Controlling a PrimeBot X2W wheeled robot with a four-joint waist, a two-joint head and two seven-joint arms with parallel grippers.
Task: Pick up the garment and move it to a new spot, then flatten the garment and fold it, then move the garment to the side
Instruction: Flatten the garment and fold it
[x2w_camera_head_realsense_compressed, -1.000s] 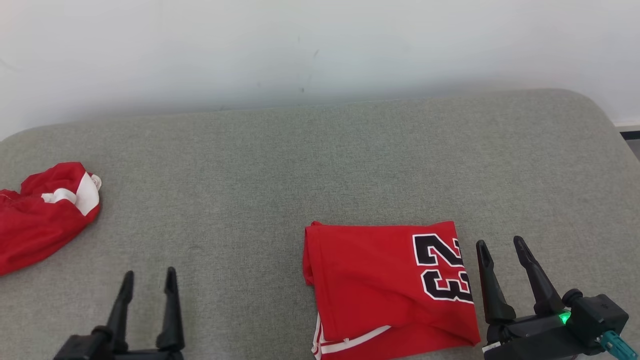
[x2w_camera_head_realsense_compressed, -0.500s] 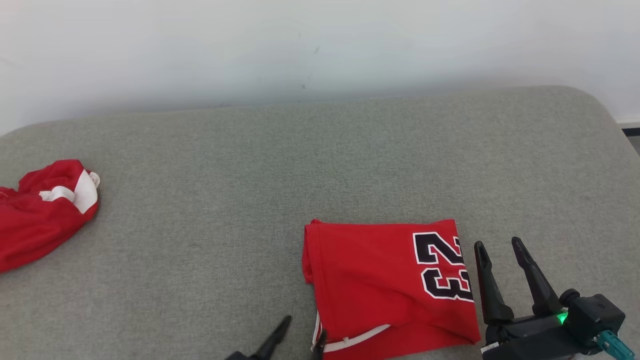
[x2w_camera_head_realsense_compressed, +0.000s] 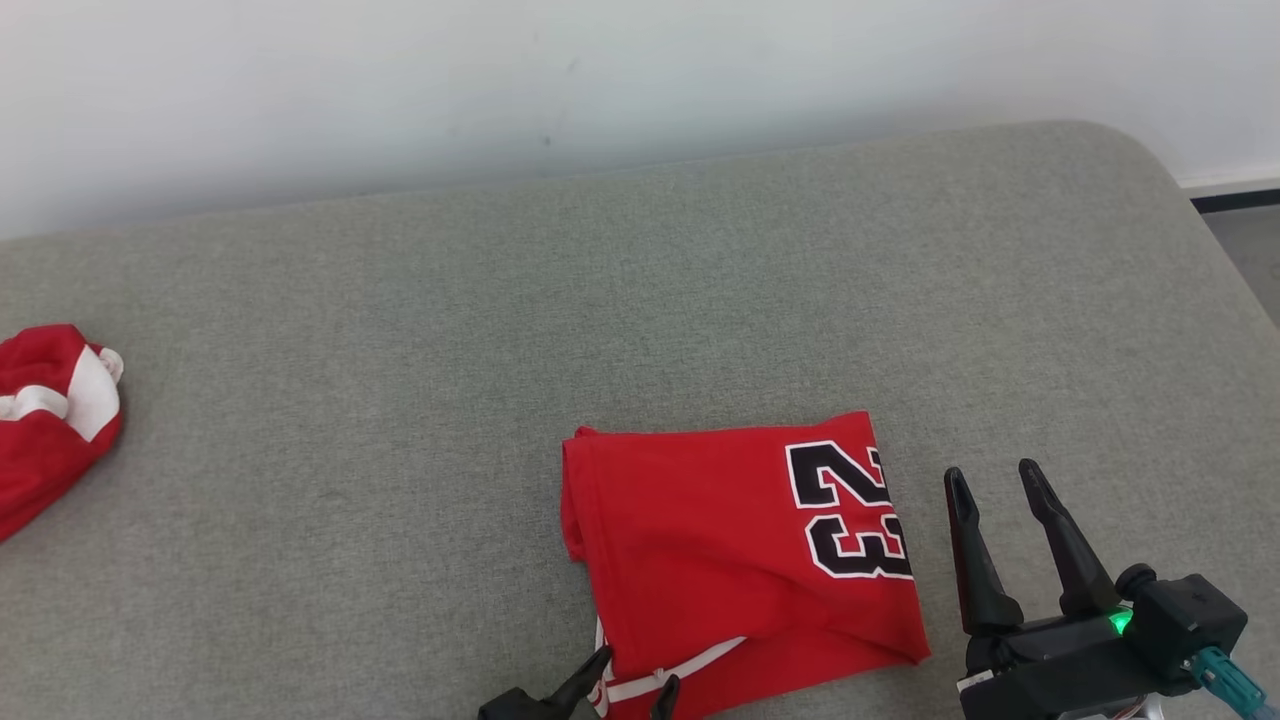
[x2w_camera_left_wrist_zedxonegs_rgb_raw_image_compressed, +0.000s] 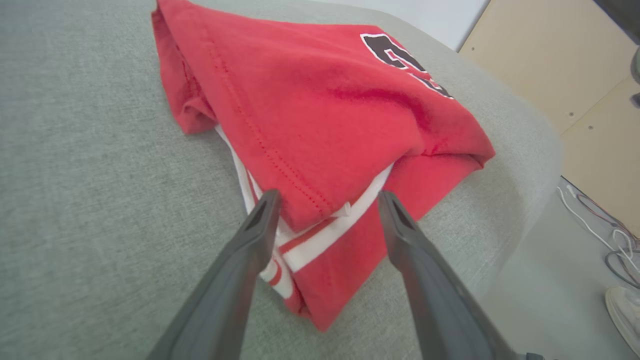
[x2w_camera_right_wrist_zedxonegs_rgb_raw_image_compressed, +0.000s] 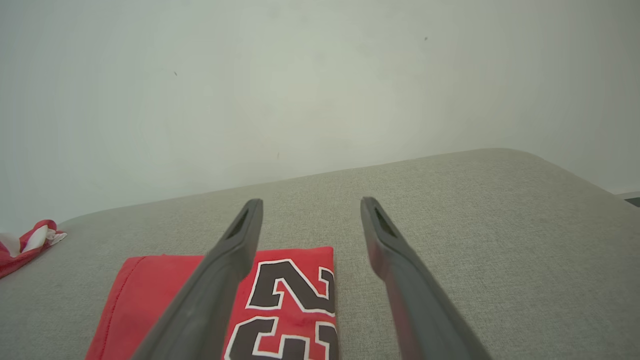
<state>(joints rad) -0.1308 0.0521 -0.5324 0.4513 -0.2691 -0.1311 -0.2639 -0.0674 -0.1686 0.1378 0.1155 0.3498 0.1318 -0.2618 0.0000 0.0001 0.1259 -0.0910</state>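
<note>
A folded red garment (x2w_camera_head_realsense_compressed: 720, 540) with a black "23" lies on the grey cushion (x2w_camera_head_realsense_compressed: 400, 330), near its front edge. My left gripper (x2w_camera_head_realsense_compressed: 635, 672) is open at the garment's near left corner. In the left wrist view, the left gripper's (x2w_camera_left_wrist_zedxonegs_rgb_raw_image_compressed: 327, 196) two fingers straddle that corner of the garment (x2w_camera_left_wrist_zedxonegs_rgb_raw_image_compressed: 325, 110), where white trim shows, without closing on it. My right gripper (x2w_camera_head_realsense_compressed: 990, 472) stands open just right of the garment, holding nothing. In the right wrist view, the right gripper (x2w_camera_right_wrist_zedxonegs_rgb_raw_image_compressed: 311, 201) points toward the wall, with the garment (x2w_camera_right_wrist_zedxonegs_rgb_raw_image_compressed: 150, 300) below its left finger.
A second crumpled red-and-white cloth (x2w_camera_head_realsense_compressed: 50, 420) lies at the cushion's far left. The cushion's rounded right edge (x2w_camera_head_realsense_compressed: 1190, 230) drops to the floor. The left wrist view shows cables (x2w_camera_left_wrist_zedxonegs_rgb_raw_image_compressed: 595, 220) and a beige panel (x2w_camera_left_wrist_zedxonegs_rgb_raw_image_compressed: 565, 55) beyond the front edge.
My left gripper has moved from the lower left across to the garment's near left corner. The head camera has shifted a little. The right gripper has stayed in place, open.
</note>
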